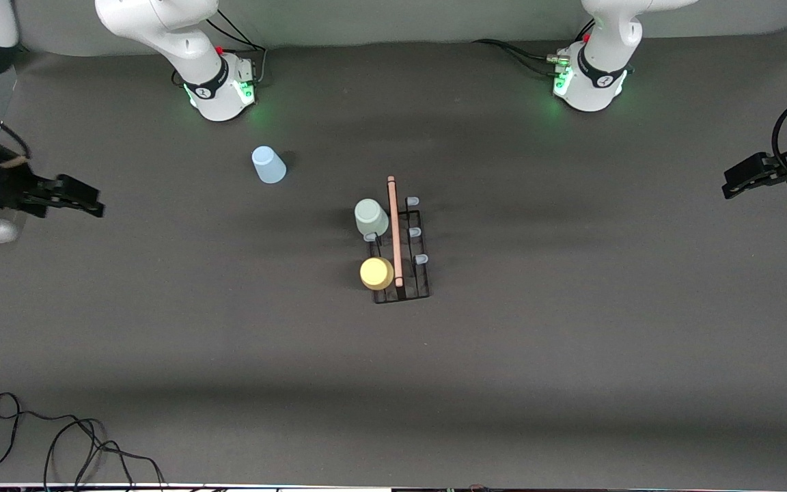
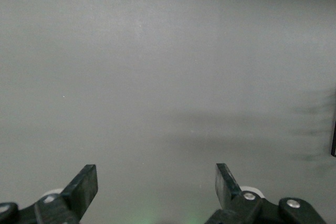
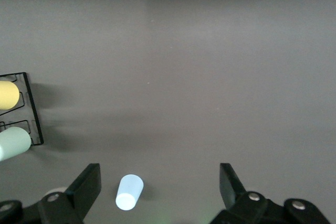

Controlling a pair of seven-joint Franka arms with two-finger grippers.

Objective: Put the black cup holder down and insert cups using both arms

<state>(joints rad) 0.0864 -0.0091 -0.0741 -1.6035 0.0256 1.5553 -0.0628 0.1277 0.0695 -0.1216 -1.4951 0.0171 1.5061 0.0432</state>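
Observation:
The black cup holder (image 1: pixel 410 273) stands mid-table, its wooden rod handle (image 1: pixel 393 229) on top. A pale green cup (image 1: pixel 371 217) and a yellow cup (image 1: pixel 376 272) sit on pegs on the side toward the right arm. A light blue cup (image 1: pixel 268 165) rests on the table, farther from the front camera and toward the right arm's end. My right gripper (image 1: pixel 93 198) hangs open and empty over that end; its wrist view shows the blue cup (image 3: pixel 129 192), the holder (image 3: pixel 29 108) and my right gripper (image 3: pixel 157 182). My left gripper (image 1: pixel 732 184) waits open over the left arm's end, and my left gripper (image 2: pixel 156 182) holds nothing.
Dark grey cloth (image 1: pixel 571 342) covers the table. Loose black cables (image 1: pixel 72 444) lie at the near corner toward the right arm's end. The arm bases (image 1: pixel 219 92) (image 1: pixel 588 82) glow green at the edge farthest from the front camera.

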